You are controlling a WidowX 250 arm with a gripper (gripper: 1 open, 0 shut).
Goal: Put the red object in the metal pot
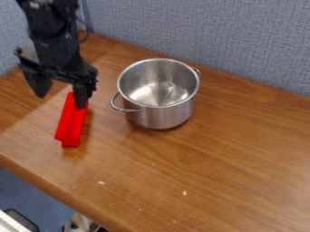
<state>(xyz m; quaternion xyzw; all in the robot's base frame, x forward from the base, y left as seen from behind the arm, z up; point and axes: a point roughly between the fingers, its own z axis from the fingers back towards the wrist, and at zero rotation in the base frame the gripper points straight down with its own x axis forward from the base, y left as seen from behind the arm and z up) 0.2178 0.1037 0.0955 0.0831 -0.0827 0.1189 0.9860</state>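
Note:
The red object point(72, 122) lies flat on the wooden table point(182, 172) at the left, its long axis running roughly front to back. My gripper point(58, 88) hangs over its far end, pointing almost straight down, open, with nothing between the fingers; one dark fingertip point(80, 98) overlaps the block's far end in the picture. Whether it touches the block I cannot tell. The metal pot point(159, 92) stands upright to the right of the block, shiny and empty inside, with a loop handle facing the block.
A grey-blue wall point(230, 36) backs the table. The table's front edge runs diagonally along the lower left, with the floor below.

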